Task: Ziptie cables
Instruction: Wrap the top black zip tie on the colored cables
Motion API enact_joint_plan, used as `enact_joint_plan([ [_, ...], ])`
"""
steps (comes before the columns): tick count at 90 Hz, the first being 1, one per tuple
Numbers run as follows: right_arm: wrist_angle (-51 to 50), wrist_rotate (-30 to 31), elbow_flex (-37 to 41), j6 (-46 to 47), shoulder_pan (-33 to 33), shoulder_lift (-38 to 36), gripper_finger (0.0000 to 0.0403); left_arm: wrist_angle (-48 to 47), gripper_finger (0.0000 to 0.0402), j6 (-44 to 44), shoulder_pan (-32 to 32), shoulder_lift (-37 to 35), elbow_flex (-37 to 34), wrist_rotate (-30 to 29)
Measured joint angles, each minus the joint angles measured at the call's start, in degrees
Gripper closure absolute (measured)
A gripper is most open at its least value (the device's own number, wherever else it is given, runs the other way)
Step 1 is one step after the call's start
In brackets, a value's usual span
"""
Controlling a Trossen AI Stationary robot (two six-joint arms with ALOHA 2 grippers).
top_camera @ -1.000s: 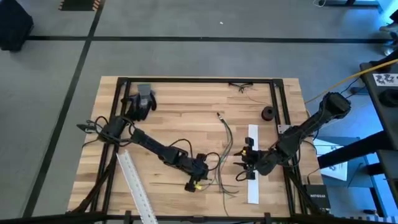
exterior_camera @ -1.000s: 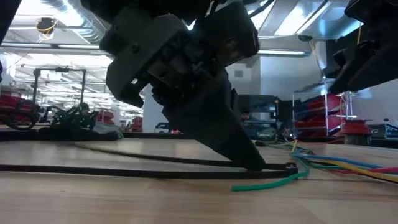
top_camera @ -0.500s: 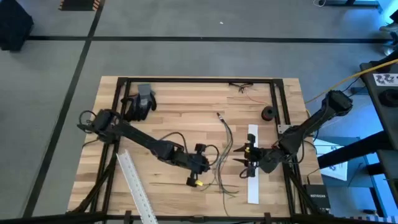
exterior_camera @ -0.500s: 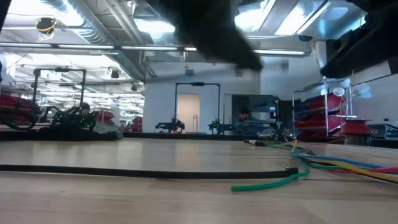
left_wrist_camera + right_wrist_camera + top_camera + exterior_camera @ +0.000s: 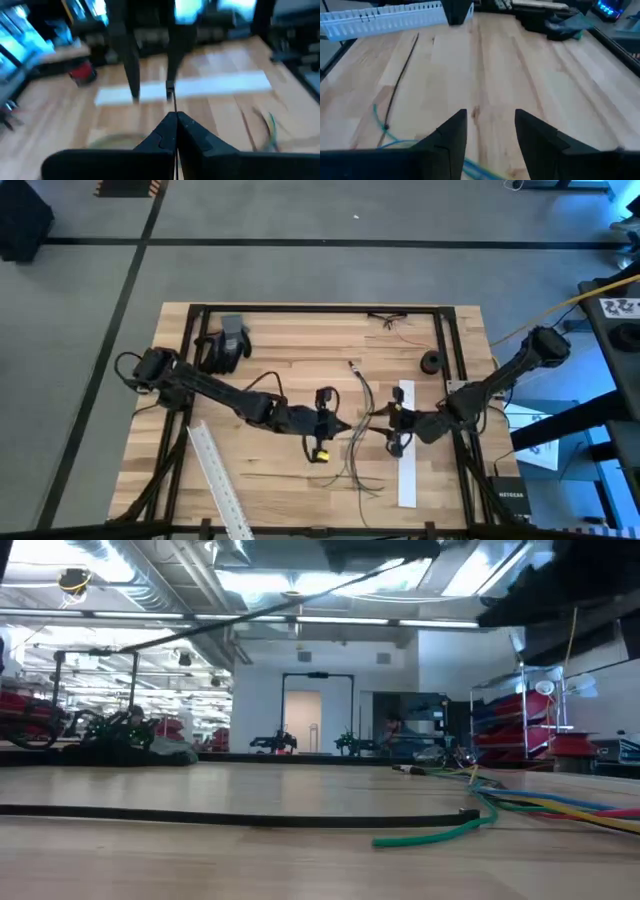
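The left gripper hangs above the middle of the wooden table, its arm reaching in from the left edge, and in the left wrist view its two dark fingers are pressed together with a thin dark strand rising from between their tips, so it is clamped on something thin; whether that strand is a zip tie or one of the wires cannot be told. The cables, a loose bunch of thin strands, lie on the table just beyond that gripper, running from the middle toward the near edge, and in the low view their green, yellow and blue lengths rest flat on the wood beside a long black zip tie stretched along the surface. The right gripper is just on the other side of the bunch, right of the table's middle, and the right wrist view shows its fingers spread apart with bare table between them. A white strip lies beside the right gripper, and a slotted white strip lies at the near left corner
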State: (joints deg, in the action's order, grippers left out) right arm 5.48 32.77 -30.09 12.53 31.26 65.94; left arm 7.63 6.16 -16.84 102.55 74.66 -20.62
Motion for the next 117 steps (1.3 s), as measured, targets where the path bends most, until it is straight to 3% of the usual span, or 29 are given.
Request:
enact_joint_plan([
  [21, 10.92, -4.57, 0.52, -6.8, -5.86, 2.47, 0.0244, 21.9, 0.0401, 2.47, 2.78, 0.28, -5.84, -0.13],
  [45, 32.92, -9.48, 4.52, -9.4, -13.0, 6.33, 0.0244, 39.29, 0.0401, 2.63, 4.12, 0.21, -11.05, 0.03],
  [58, 41.62, -18.27, 4.52, -10.44, -16.56, 10.44, 0.0244, 39.98, 0.0401, 2.84, 4.8, 0.21, -11.41, 0.03],
  [72, 47.93, -23.55, 4.52, -10.51, -19.14, 14.3, 0.0244, 40.21, 0.0401, 2.83, 5.67, 0.21, -11.41, 0.04],
  [91, 54.69, -26.0, 4.48, -11.53, -21.4, 16.28, 0.0247, 40.15, 0.0401, 3.17, 6.63, 0.21, -11.41, 0.04],
  [101, 54.25, -26.39, 4.48, -11.57, -22.54, 16.4, 0.0282, 39.5, 0.0401, 4.96, 6.86, -0.03, -11.41, 0.03],
  [117, 53.49, -29.86, 2.2, -14.14, -23.85, 16.38, 0.0389, 39.47, 0.0401, 6.93, 7.45, -0.14, -11.41, 0.03],
])
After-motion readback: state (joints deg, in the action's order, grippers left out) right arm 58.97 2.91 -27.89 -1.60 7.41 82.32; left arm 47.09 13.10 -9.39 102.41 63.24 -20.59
